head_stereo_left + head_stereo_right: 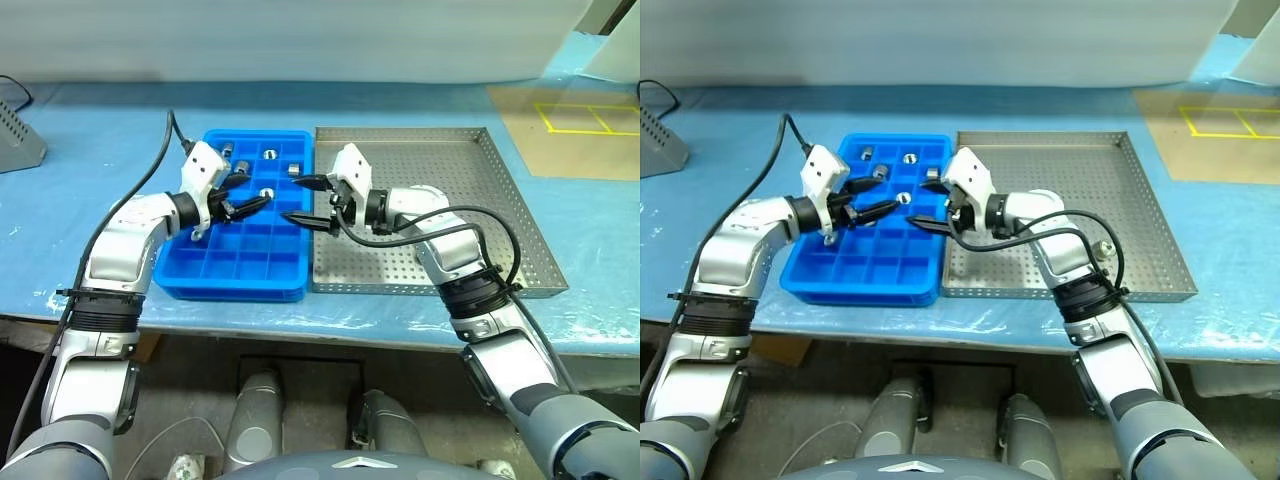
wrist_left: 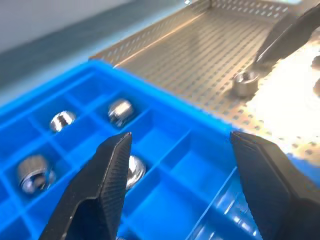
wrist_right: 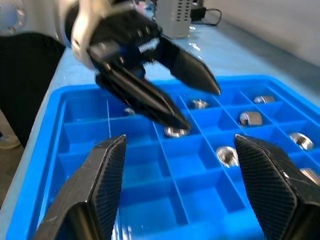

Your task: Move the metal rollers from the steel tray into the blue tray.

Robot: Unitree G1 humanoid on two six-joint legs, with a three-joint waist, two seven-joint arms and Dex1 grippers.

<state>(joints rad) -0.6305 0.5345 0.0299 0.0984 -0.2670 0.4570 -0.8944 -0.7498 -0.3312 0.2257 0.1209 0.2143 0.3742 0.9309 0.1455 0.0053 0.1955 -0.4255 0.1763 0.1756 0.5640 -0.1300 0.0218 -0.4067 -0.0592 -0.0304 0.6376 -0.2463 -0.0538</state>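
The blue tray (image 1: 230,262) lies left of the steel tray (image 1: 450,160), edge to edge. Several metal rollers (image 1: 270,154) sit in the blue tray's far compartments (image 2: 120,110). One more roller (image 2: 245,82) rests on the steel tray's perforated floor beside my right forearm. My left gripper (image 1: 247,194) hovers open over the blue tray's middle, above a roller (image 3: 175,131), with nothing between its fingers. My right gripper (image 1: 296,200) points left across the seam between the trays and is open and empty. The two grippers' tips are close together.
A grey box (image 1: 18,135) stands at the table's far left. A brown sheet with yellow tape lines (image 1: 585,125) lies at the back right. A black cable (image 1: 172,125) runs to the left wrist. The table's front edge (image 1: 330,330) is just below both trays.
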